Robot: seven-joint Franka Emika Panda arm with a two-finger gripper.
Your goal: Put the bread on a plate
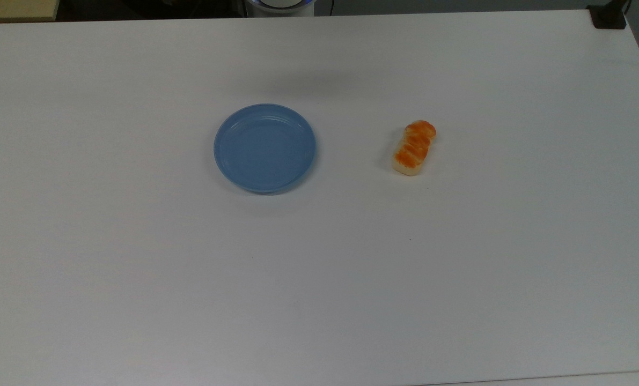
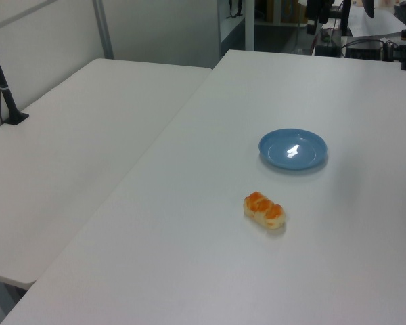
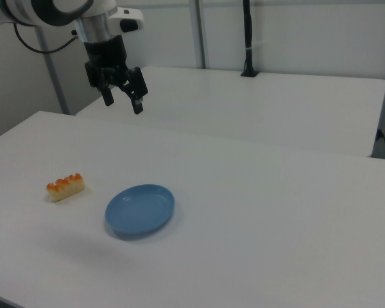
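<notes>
A Panda arm's gripper (image 3: 123,101) hangs high above a white worktop (image 1: 319,279) in the right view, its fingers (image 3: 138,106) spread apart and holding nothing, with the task to all appearances not yet begun. The bread (image 1: 414,148), a small oblong loaf with a glossy orange top and pale sides, lies flat on the worktop, well apart from the plate (image 1: 228,161) and to the top view's right of it; in the right view the loaf sits to the plate's left. The round light-blue plate is bare, a glint of light on its floor in the left view. All of the work appears to remain: the gripper must come down over the bread, close on it, carry it across and set it on the plate. A second white table (image 2: 88,135) stands alongside, with a black post (image 3: 247,38) fixed at its far edge. No brand, label or writing can be read on anything, though small print on the arm, if any, would be hard to make out.
</notes>
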